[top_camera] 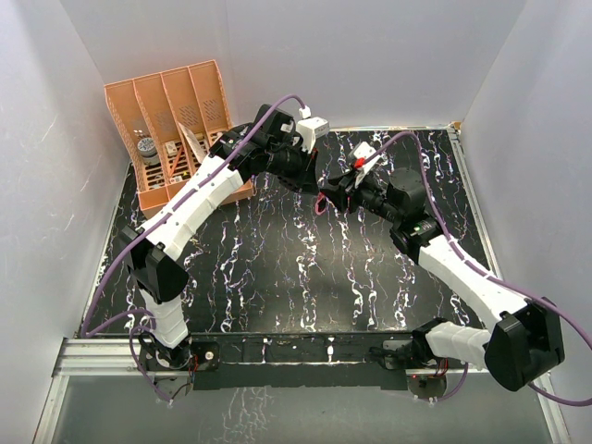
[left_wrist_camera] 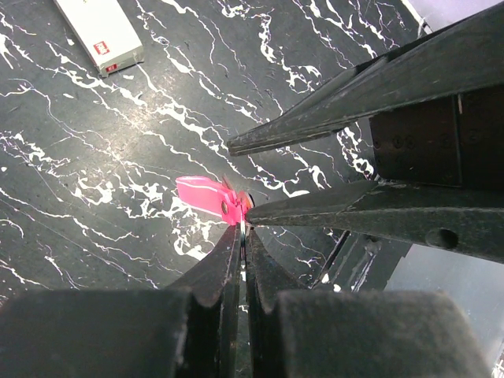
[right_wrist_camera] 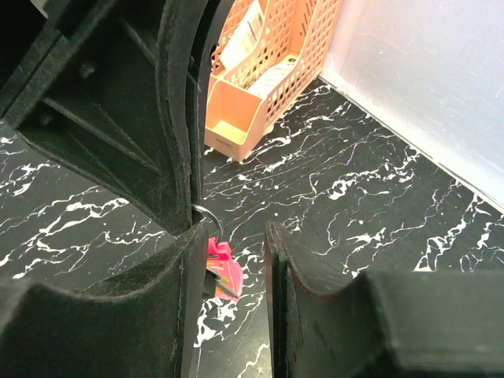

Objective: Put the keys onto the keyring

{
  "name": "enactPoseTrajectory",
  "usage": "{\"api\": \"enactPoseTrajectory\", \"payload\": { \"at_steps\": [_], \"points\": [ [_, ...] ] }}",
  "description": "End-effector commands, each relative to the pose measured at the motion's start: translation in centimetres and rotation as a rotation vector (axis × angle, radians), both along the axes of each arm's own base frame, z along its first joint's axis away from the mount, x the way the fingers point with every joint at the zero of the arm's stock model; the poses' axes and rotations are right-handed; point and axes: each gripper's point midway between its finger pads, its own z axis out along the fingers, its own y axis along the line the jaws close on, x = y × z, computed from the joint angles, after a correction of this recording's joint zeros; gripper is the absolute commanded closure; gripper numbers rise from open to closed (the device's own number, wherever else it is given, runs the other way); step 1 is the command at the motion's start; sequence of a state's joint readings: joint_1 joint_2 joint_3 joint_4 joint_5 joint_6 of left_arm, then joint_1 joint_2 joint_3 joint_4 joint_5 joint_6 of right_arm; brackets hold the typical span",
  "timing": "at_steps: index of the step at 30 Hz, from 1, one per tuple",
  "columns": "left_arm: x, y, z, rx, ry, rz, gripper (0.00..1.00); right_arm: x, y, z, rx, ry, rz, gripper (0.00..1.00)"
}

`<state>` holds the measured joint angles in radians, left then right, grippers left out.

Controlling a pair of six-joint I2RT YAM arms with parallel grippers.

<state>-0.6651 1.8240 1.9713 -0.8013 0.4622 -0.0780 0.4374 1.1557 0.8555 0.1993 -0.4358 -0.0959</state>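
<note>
Magenta-pink, the keyring (left_wrist_camera: 206, 195) hangs by its ring from the left gripper (left_wrist_camera: 242, 232), whose jaws are clamped on it, over the black marbled tabletop (top_camera: 277, 277) toward its far edge. The right gripper (right_wrist_camera: 234, 236) stands with its jaws apart beside the strap. An orange organizer (top_camera: 176, 120) sits in the far-left corner, and open surface runs to the near edge.
</note>
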Motion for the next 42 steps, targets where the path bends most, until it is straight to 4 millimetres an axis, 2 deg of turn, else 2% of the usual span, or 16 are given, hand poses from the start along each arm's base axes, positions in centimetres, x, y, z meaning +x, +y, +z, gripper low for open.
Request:
{"api": "enactPoseTrajectory", "payload": {
  "at_steps": [1,15,24,28,36,42],
  "points": [
    [-1.1,-0.1,3.3,-0.062,-0.042,-0.035,1.0,0.2,0.4,3.3,0.036,-0.074,0.018,0.68],
    [-1.9,-0.5,2.9,-0.072,-0.009,-0.084,1.0,0.5,0.7,2.9,0.043,-0.07,0.025,0.74],
    [-2.2,-0.7,2.9,-0.078,-0.001,-0.111,1.0,-0.1,0.9,3.2,0.049,-0.091,0.056,0.76],
    [-2.2,-0.7,2.8,-0.078,0.0,-0.115,1.0,-0.3,1.0,3.3,0.049,-0.101,0.07,0.86],
    [-2.2,-0.6,2.8,-0.072,-0.005,-0.113,1.0,-0.5,0.9,3.5,0.049,-0.111,0.066,1.0],
    [-1.6,-0.3,2.7,-0.057,-0.024,-0.076,1.0,-0.4,0.7,3.7,0.053,-0.118,0.053,1.0]
  ]
}}
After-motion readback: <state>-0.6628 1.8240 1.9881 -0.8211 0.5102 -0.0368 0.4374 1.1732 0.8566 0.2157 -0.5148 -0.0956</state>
